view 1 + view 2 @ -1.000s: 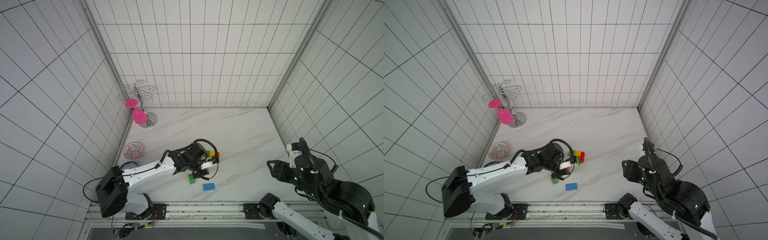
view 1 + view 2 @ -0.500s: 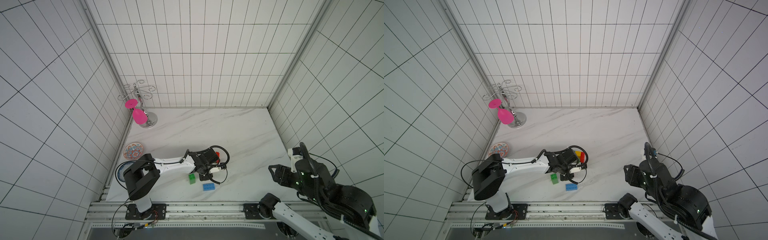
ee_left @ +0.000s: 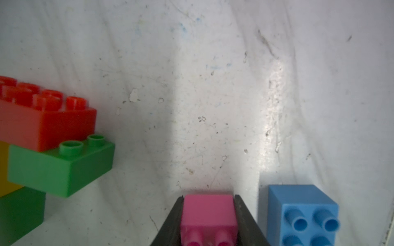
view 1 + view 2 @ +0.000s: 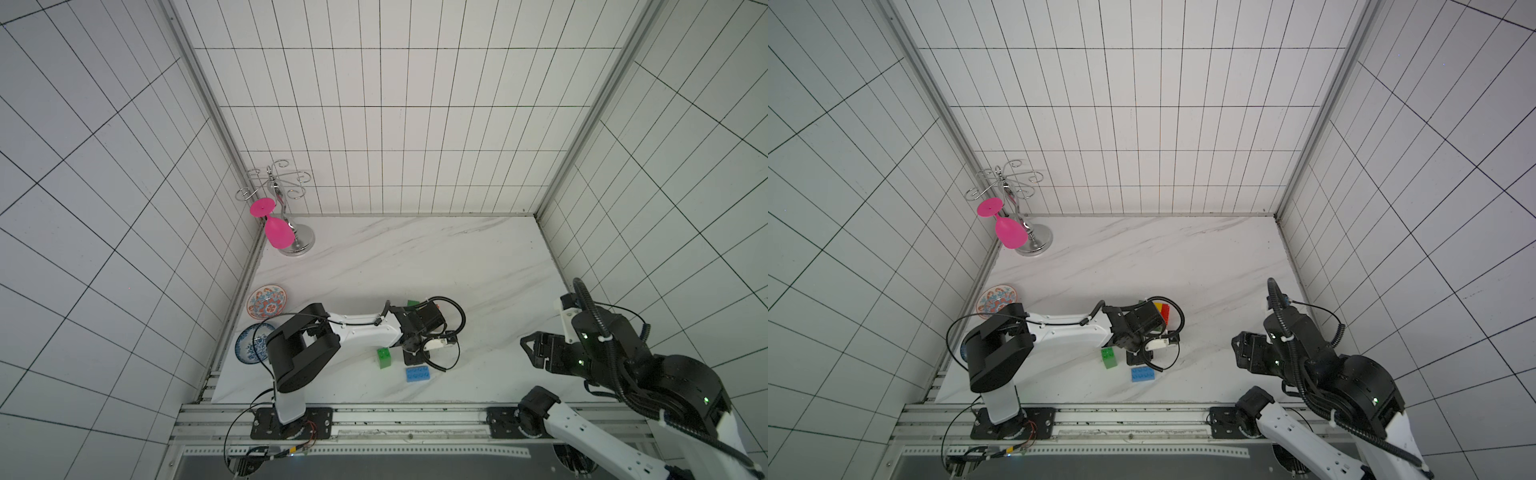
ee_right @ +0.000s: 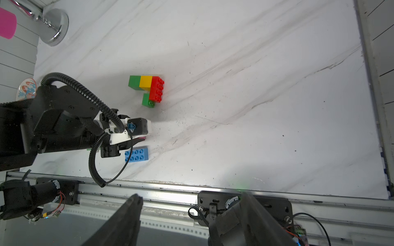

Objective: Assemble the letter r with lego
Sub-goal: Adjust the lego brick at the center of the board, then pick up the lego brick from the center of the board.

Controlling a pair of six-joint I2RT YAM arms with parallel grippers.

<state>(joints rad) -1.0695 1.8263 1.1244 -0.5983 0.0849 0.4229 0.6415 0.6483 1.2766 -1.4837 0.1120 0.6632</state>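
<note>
Pink cube [image 3: 209, 213], pinched in the left hand [image 3: 209, 197] near the red brick [image 3: 47, 119], should be carried level, studs aligned before pressing.

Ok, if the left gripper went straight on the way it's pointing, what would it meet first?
Probably just bare tabletop. The left gripper, shut on the pink brick, points between the red-topped stack and the blue brick, both off its line; depth is unclear.
</note>
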